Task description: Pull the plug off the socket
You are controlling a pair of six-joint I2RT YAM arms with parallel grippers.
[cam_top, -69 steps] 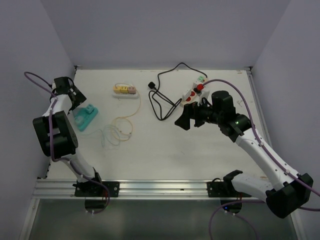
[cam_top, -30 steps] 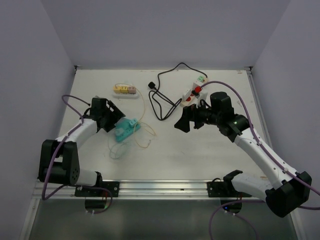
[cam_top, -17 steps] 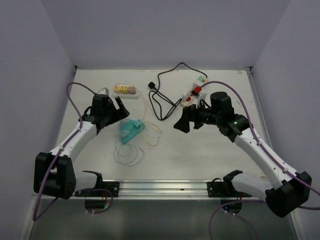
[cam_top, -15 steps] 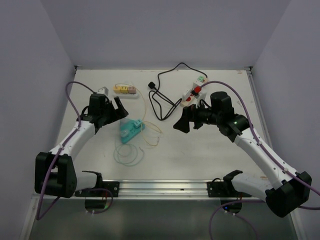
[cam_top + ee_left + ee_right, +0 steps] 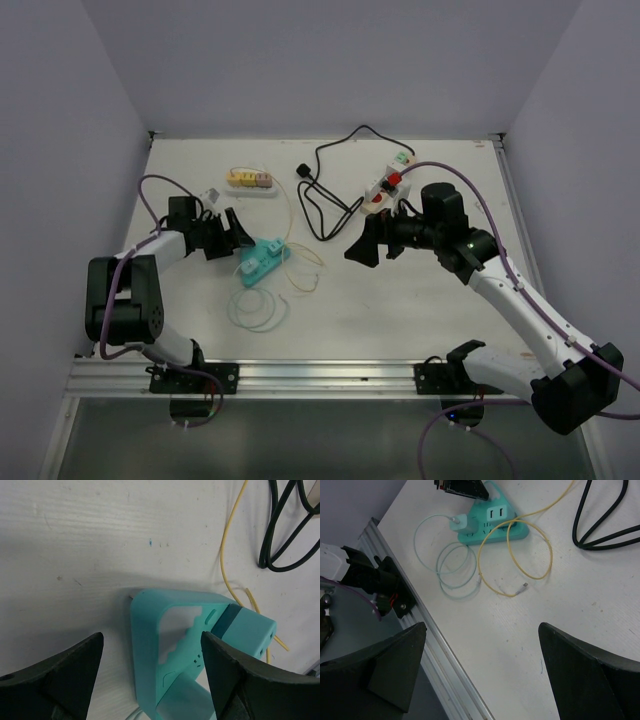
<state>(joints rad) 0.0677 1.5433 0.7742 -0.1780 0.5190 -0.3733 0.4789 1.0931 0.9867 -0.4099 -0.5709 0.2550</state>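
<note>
The teal plastic socket block point(image 5: 150, 645) has a darker teal band at one end. Its small plug point(image 5: 460, 522) is pale mint, with a light green coiled cable point(image 5: 415, 542). The thin cable point(image 5: 551, 555) is yellow, the thick cord point(image 5: 581, 515) black, the faintly grained table point(image 5: 75, 525) white.

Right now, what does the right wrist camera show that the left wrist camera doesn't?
Right wrist only: the pale cable in coiled loops, the free connector on the yellow cable, and the table's rail. Left wrist only: the open left gripper facing one end of the teal socket, close up. Both: that socket, the yellow cable, the black cable.
</note>
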